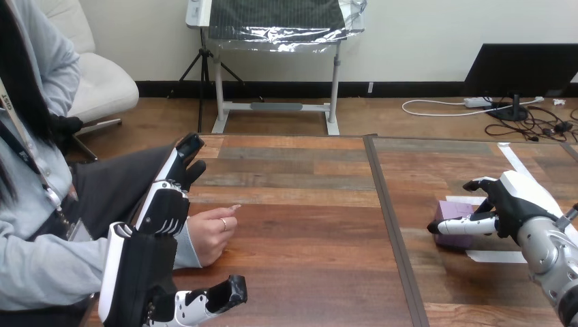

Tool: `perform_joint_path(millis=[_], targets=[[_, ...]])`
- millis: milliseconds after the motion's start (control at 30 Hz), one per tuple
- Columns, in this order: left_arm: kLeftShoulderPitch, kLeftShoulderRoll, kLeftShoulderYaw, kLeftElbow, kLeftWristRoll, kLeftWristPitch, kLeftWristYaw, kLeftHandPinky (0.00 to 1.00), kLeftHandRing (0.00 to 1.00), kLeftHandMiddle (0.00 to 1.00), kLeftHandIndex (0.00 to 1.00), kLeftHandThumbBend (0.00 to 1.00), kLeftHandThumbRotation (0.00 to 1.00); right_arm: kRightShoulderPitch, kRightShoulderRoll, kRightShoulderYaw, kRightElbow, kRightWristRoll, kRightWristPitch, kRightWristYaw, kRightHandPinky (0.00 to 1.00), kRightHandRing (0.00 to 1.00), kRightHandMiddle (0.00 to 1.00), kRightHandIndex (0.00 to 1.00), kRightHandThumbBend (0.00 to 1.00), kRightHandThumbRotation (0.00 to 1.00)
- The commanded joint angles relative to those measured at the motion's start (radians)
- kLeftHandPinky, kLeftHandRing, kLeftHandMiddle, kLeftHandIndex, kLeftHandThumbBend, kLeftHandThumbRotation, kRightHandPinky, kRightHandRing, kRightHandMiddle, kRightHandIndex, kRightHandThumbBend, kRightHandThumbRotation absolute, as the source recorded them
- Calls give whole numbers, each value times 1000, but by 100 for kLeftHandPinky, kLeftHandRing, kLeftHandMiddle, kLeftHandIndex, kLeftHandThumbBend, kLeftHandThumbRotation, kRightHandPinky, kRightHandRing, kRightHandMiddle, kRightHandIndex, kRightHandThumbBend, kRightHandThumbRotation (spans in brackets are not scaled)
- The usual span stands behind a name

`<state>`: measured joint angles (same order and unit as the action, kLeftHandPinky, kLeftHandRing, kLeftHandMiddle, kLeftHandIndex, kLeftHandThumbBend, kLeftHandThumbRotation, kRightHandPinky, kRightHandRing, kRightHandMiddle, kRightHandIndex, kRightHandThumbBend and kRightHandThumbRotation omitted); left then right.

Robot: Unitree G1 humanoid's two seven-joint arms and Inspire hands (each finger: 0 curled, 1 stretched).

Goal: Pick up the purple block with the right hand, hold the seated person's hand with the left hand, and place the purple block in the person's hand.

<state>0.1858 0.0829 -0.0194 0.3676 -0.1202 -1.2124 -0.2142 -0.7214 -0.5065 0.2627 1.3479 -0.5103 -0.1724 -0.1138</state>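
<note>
**A:** Status of the right hand [514, 201]?

**B:** Closed round the purple block [453, 210]: fingers curl over the top and the thumb lies along the near face. The block rests on the table [307, 204] at the far right, beside white tape strips [496, 256]. It is well apart from the person's hand [211, 235].

**A:** And the left hand [140, 272]?

**B:** Open. Its fingers [167, 208] run straight past the person's wrist, and its thumb [228, 291] stands apart below the person's hand. Nothing is curled round that hand.

**A:** Failure modes?

**B:** Three, in my judgement.
1. The grip looks shallow, out near the fingertips, so the block may twist loose on the lift.
2. The person's hand is loosely curled, with the palm not turned up. A block released there has no seat and would drop to the table.
3. The carry spans most of the table. With the person's hand unsecured, the target may drift before the block arrives.

**A:** What cannot be verified?

**B:** The block's far side is hidden behind the fingers, so contact there is unconfirmed. The back of the left hand covers the person's wrist, and I cannot tell whether it is touching or just over it. The right forearm is cut off at the edge.
</note>
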Motion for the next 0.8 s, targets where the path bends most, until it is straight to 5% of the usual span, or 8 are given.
perform_joint_path(millis=[0,333,700,767], targets=[[-55,-7,3,3,2,-14,6,93,97,96,91,100,60,-111,6,13,-37,-10,-3,1,48,56,60,86,100,46],[-52,-5,5,5,0,-16,5,94,97,95,91,100,59,-110,6,15,-36,-6,-11,1,46,47,52,85,100,47],[-56,-11,5,7,4,-16,9,95,97,96,91,100,60,-120,7,31,-41,-19,1,1,31,30,39,85,100,42],[-56,-12,5,6,5,-16,9,95,97,96,91,100,59,-123,7,35,-38,-23,8,6,34,35,44,85,100,41]])
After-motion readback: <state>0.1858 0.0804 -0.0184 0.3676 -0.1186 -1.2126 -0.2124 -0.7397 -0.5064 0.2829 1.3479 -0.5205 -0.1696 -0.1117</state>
